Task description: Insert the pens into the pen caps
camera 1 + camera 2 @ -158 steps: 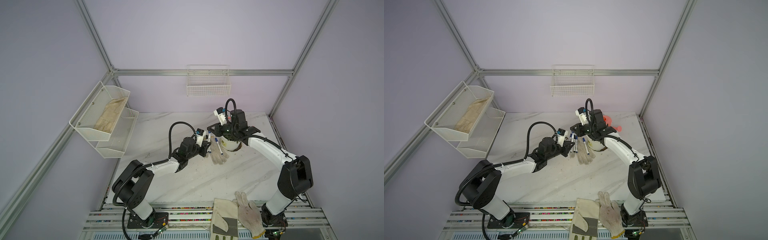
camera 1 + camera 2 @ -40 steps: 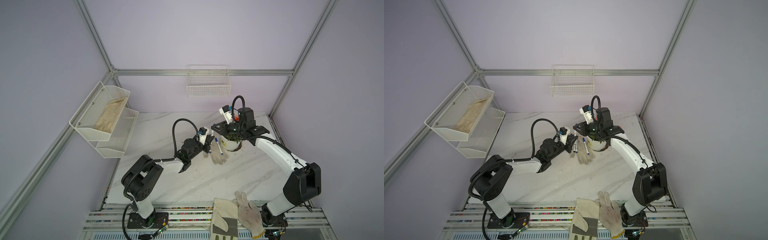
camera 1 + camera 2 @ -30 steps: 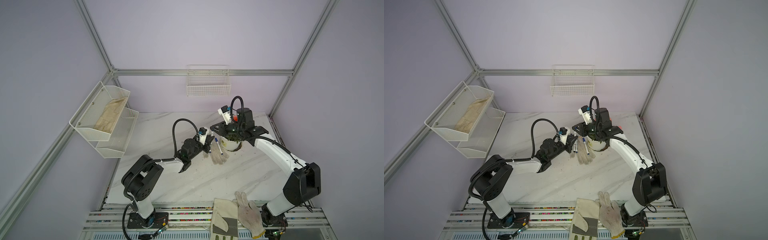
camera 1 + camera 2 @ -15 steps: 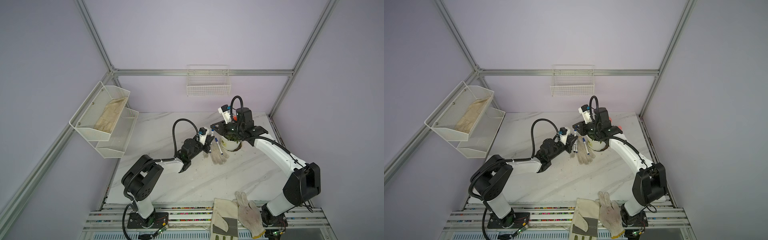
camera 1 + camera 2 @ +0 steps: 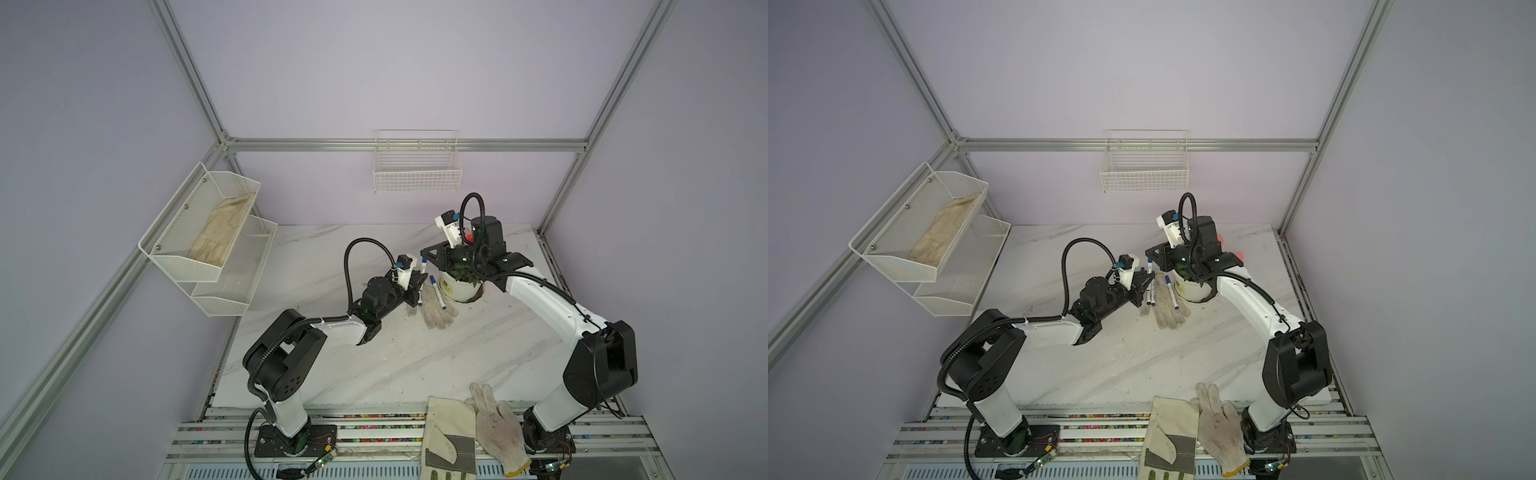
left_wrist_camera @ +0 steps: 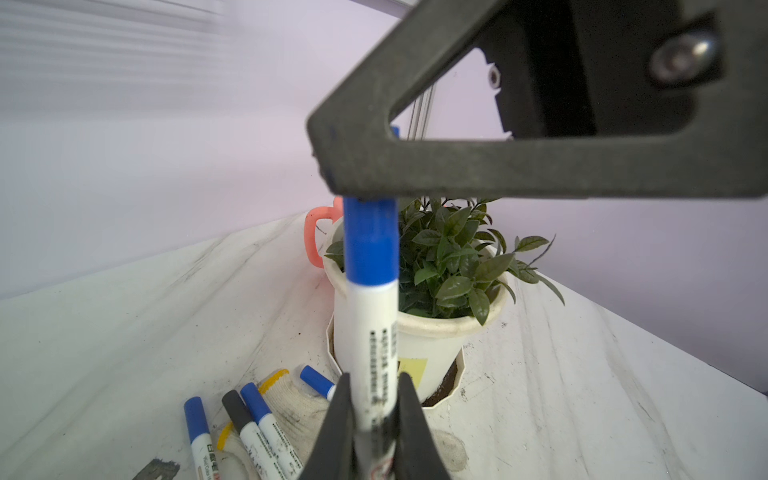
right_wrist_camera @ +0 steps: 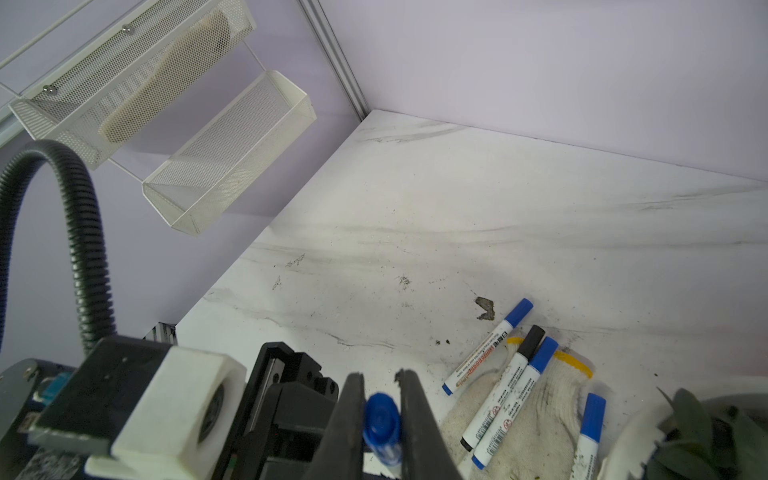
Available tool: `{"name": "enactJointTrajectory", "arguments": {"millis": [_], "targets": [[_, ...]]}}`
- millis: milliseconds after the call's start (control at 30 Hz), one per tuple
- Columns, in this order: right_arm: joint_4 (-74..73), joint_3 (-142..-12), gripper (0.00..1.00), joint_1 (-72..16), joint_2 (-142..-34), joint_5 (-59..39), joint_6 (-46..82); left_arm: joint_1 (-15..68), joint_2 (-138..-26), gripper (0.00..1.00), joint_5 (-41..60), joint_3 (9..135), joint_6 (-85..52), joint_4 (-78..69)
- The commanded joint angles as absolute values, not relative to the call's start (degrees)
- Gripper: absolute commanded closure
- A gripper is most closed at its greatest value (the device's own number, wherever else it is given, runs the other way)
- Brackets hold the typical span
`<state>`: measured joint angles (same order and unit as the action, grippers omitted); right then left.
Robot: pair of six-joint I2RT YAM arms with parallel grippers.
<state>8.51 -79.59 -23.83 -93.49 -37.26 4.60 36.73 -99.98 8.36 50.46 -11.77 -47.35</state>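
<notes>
Between the jaws of your left claw (image 6: 374,386): one white pen (image 6: 372,332), clamped on its printed barrel and held upright above the table (image 7: 457,208). On that pen's top end: one blue cap (image 6: 370,241), its rim meeting the white barrel with no gap showing, so it reads as seated or very nearly so. Around the cap: your right claw (image 7: 380,374), jaws set against both of its sides and gripping it as far as the wrist view shows. Below and beside, lying on a knitted glove (image 7: 548,399): four more pens (image 7: 500,388), three with blue caps and one with a black cap, all capped already. Next to the glove: one potted plant (image 6: 432,345), not part of the job. Loose caps in view: none. Status, by judgement: four done, and the fifth needs only a firm push home and release.
</notes>
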Motion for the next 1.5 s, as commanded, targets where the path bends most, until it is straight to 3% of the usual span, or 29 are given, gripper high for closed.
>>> {"name": "enactJointTrajectory", "arguments": {"millis": [0,267,533,733,867,1200,1333,1467], "targets": [[19.0,-79.1,0.97,-24.7,-99.3,-45.5,3.6,33.1,-98.1,1.0,12.4,54.4,-20.3,-63.9],[27.3,-82.0,1.0,-24.3,-104.1,-44.9,1.2,27.4,-100.1,1.0,21.8,59.0,-32.1,-73.8],[36.9,-83.4,1.0,-31.7,-105.6,-21.9,-7.0,27.9,-96.4,1.0,9.5,59.5,-21.0,-59.4],[37.5,-83.5,1.0,-32.0,-105.8,-24.2,-7.2,31.5,-92.5,1.0,-4.0,58.4,-7.3,-54.2],[37.3,-84.4,1.0,-31.2,-106.0,-26.0,-5.9,31.6,-92.0,1.0,-7.5,55.2,-8.7,-63.1],[36.2,-83.6,1.0,-26.9,-105.0,-35.8,-4.5,25.2,-96.4,1.0,9.1,56.8,-32.0,-76.8],[36.3,-81.4,1.0,-27.4,-104.7,-27.2,-3.7,24.9,-97.0,1.0,10.4,58.0,-32.5,-76.9],[37.9,-79.1,1.0,-28.0,-105.3,-18.5,-3.9,25.0,-95.8,1.0,5.1,57.7,-30.0,-73.0]]}}
